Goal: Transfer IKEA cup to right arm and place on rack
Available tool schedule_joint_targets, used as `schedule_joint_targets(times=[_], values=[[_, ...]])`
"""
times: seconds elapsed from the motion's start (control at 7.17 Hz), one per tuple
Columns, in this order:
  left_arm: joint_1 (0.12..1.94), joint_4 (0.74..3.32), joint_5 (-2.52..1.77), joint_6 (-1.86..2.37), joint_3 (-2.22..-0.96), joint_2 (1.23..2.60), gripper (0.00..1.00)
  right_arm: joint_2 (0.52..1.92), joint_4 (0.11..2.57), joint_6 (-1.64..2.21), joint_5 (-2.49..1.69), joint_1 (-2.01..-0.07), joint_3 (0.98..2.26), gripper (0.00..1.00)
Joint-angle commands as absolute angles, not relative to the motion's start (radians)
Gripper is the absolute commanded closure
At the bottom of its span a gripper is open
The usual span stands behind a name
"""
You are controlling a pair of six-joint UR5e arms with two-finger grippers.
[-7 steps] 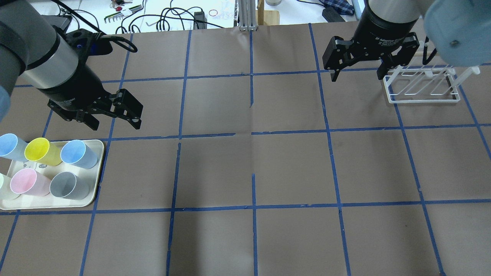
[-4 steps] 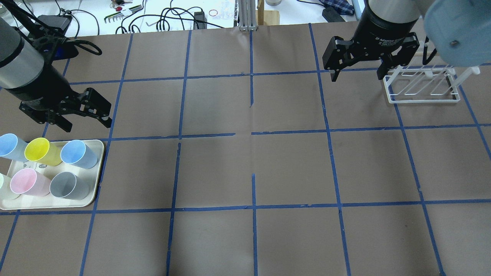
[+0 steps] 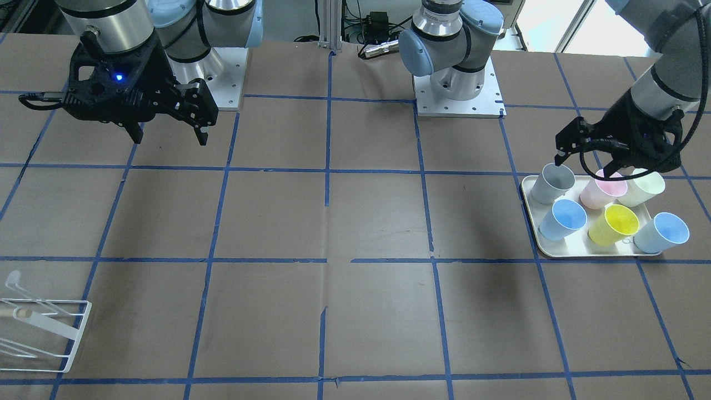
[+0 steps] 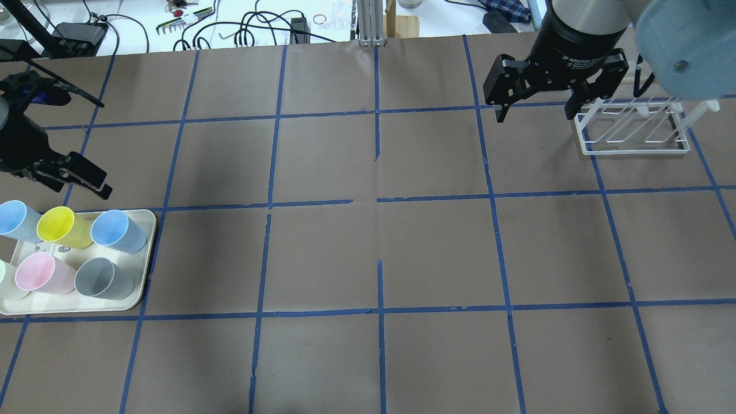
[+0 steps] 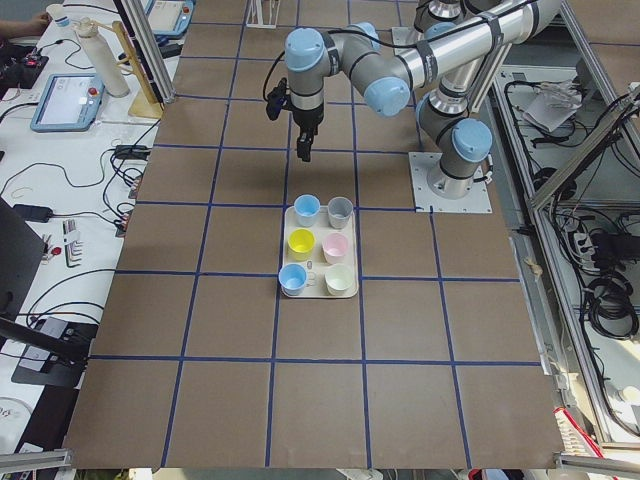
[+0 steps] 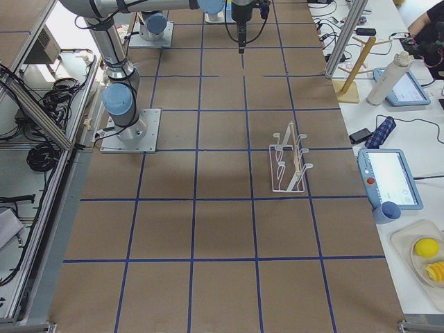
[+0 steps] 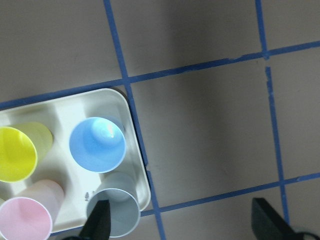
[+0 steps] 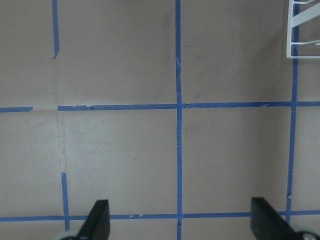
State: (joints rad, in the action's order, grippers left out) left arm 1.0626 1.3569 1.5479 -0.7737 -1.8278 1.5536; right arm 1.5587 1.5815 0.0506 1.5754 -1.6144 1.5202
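Observation:
Two pale blue IKEA cups [image 4: 118,230] [image 4: 14,218] stand upright on a cream tray [image 4: 75,309] at the table's left, with yellow, pink, grey and pale green cups. In the left wrist view one blue cup [image 7: 97,145] sits near the tray corner, beside the grey cup [image 7: 114,212]. My left gripper [image 4: 73,185] [image 3: 583,165] hangs open and empty above the tray's edge, clear of the cups. My right gripper [image 4: 536,114] [image 3: 169,138] is open and empty above the table, beside the white wire rack [image 4: 632,126] [image 3: 39,328].
Brown paper with a blue tape grid covers the table. Cables and tools lie beyond the far edge [image 4: 241,29]. The left arm's black cable [image 3: 597,150] loops over its gripper. The rack's corner shows in the right wrist view [image 8: 305,30].
My left arm has swung left across the overhead view, now near the tray's right end. Its gripper stays open. The right arm has not moved.

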Motion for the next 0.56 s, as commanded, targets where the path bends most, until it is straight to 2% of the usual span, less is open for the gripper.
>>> schedule_joint_targets(times=[0.0, 0.42], values=[[0.976, 1.083, 1.554, -1.015, -1.966, 1.597, 0.00, 1.560, 1.582, 0.051, 1.575, -1.614, 1.520, 0.00], [0.960, 1.032, 1.552, -1.051, -1.979, 1.675, 0.00, 1.559, 1.582, 0.051, 1.575, -1.614, 1.520, 0.00]])
